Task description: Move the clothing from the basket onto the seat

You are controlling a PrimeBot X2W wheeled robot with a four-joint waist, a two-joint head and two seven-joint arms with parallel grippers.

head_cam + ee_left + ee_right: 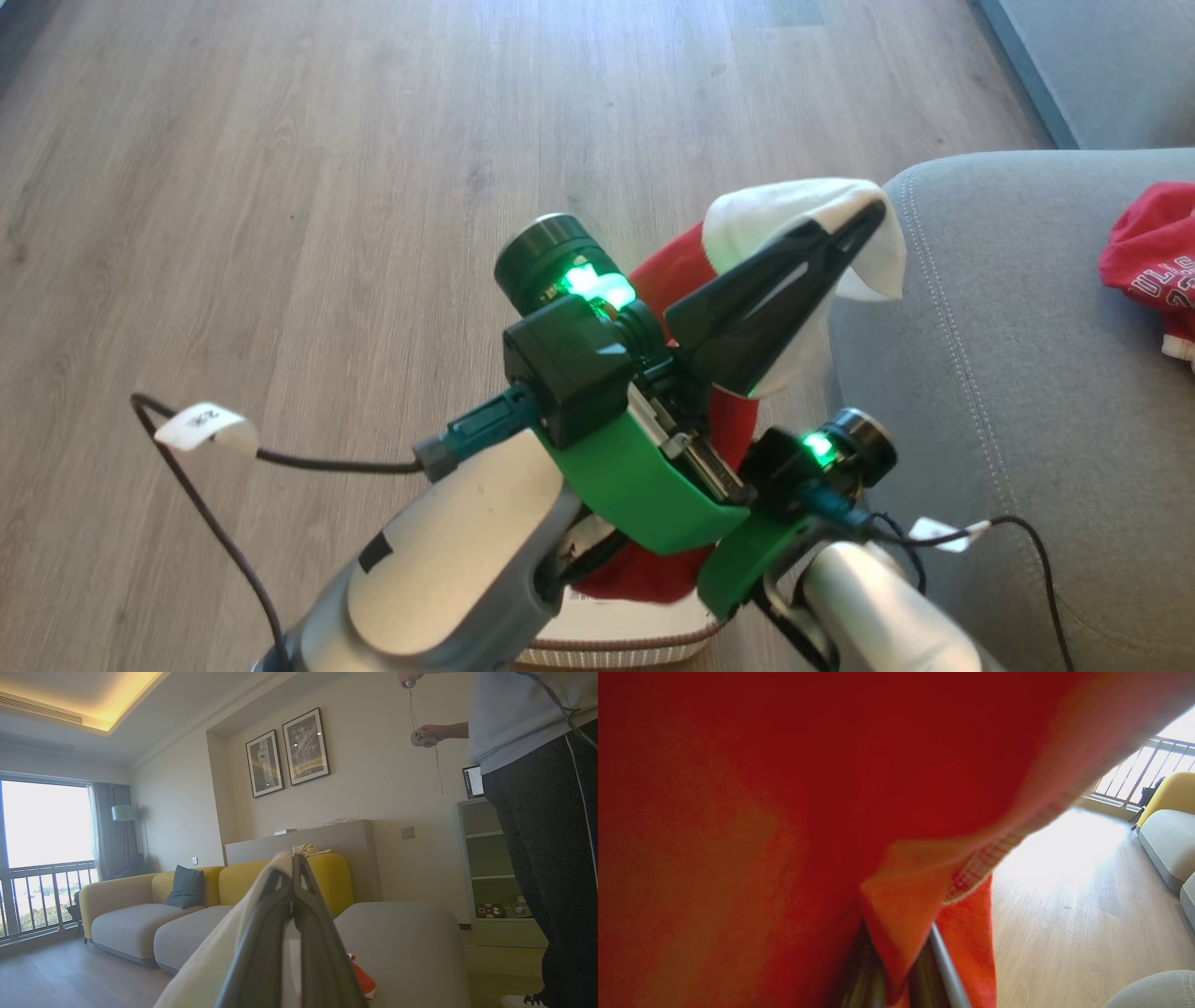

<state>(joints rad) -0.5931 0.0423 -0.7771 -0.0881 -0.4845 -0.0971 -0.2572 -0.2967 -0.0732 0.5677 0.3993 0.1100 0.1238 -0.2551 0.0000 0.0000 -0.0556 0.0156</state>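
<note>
A red garment with a white panel, part of the clothing (775,210), hangs over the basket (616,642), whose brown rim shows at the bottom edge. My left gripper (864,224) is shut on the white panel, raised beside the grey seat (1008,373). In the left wrist view the shut fingers (293,868) pinch pale cloth (224,956), with the seat (406,933) beyond. In the right wrist view my right gripper (896,966) is shut on a fold of the red clothing (784,812). A red jersey with white lettering (1153,247) lies on the seat.
Wood floor (327,187) spreads to the left and ahead. A person (542,812) stands close beside the seat, holding a small device on a cord. A yellow and grey sofa (140,910) runs along the wall toward a window. Cables with white tags (201,427) trail from both wrists.
</note>
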